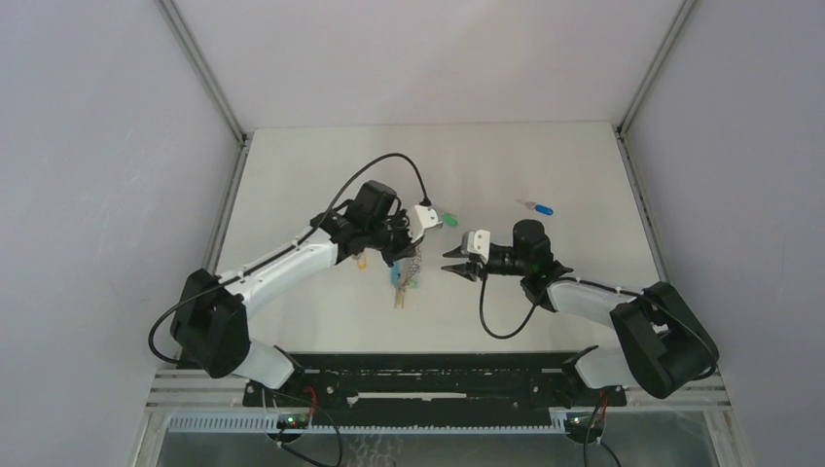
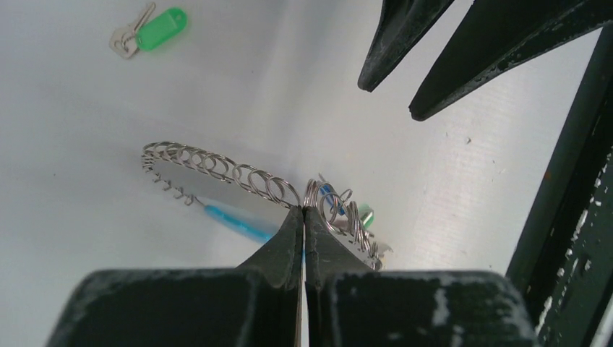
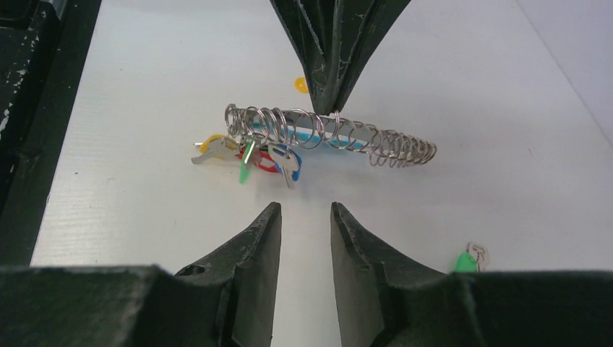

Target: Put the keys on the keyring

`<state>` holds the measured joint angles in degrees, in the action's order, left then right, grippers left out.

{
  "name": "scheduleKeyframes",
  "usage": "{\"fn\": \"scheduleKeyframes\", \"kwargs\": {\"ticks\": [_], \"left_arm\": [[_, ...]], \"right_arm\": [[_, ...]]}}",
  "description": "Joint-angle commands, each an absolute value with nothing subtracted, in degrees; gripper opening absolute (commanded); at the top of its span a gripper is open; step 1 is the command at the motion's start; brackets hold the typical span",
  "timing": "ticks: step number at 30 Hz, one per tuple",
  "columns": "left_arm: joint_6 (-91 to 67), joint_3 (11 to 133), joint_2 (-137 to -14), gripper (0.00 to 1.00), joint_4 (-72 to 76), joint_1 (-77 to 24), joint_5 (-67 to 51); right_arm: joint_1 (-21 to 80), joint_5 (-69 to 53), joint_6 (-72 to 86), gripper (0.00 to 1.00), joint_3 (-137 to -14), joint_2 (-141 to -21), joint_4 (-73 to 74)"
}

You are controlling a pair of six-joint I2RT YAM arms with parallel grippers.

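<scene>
Top view: my left gripper (image 1: 412, 255) clamps the keyring (image 1: 406, 275); the blue key (image 1: 538, 206) lies well right of it. Left wrist: a tip-only pinch, so the keyring may twist loose. Right wrist: right gripper (image 3: 305, 211), jaws apart and empty, could knock it.

**What the white surface carries**

We see a plain white surface (image 1: 321, 175). Three keys lie flat on it, well apart. A blue-headed key (image 1: 537, 206) lies toward the far right. A green-tagged key (image 2: 148, 32) is nearer the middle. An orange-yellow-headed key (image 1: 362, 260) is left of centre, partly hidden.
</scene>
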<state>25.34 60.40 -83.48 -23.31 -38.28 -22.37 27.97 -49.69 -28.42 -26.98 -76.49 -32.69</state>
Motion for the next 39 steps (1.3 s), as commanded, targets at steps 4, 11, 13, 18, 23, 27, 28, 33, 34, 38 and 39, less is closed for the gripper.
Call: {"fn": "scheduleKeyframes", "kwargs": {"ticks": [4, 11, 13, 18, 23, 27, 28, 33, 34, 38, 39], "left_arm": [[29.85, 73.32, -87.77, 0.0, -43.03, -40.38, -15.47], [31.23, 72.74, -86.19, 0.0, -42.65, -41.91, -14.59], [31.83, 72.77, -86.07, 0.0, -42.89, -42.53, -14.01], [31.66, 72.77, -85.46, 0.0, -42.63, -42.97, -14.42], [32.19, 72.37, -85.0, 0.0, -42.4, -43.07, -14.28], [32.25, 71.97, -84.92, 0.0, -41.47, -43.24, -15.01], [32.26, 71.87, -84.87, 0.0, -41.29, -43.24, -15.2], [32.65, 71.19, -84.44, 0.0, -40.55, -43.42, -15.23], [32.69, 71.07, -84.29, 0.0, -40.37, -43.42, -15.32], [32.87, 70.36, -83.8, 0.0, -40.13, -43.42, -15.55], [32.91, 70.25, -83.64, 0.0, -40.01, -43.42, -15.67]], "right_arm": [[28.84, -51.76, -21.05, 0.32, -28.83, -81.73, -47.26], [29.13, -52.43, -13.44, 0.26, -28.83, -87.91, -61.39], [29.56, -53.37, -10.49, 0.25, -28.83, -90.52, -66.71], [30.58, -53.85, -5.91, 0.24, -28.85, -96.17, -76.81], [31.46, -54.67, -3.48, 0.24, -29.14, -98.88, -81.39], [32.52, -55.08, -3.41, 0.24, -29.87, -100.1, -81.39], [32.66, -55.03, -3.36, 0.23, -30.03, -100.51, -81.39], [33.37, -55.17, -3.1, 0.23, -30.71, -102.31, -81.83], [33.55, -55.17, -3.02, 0.23, -30.82, -102.45, -81.98], [33.6, -54.69, -2.65, 0.23, -31.12, -102.63, -82.0], [33.58, -54.67, -2.57, 0.23, -31.18, -102.65, -82.0]]}}
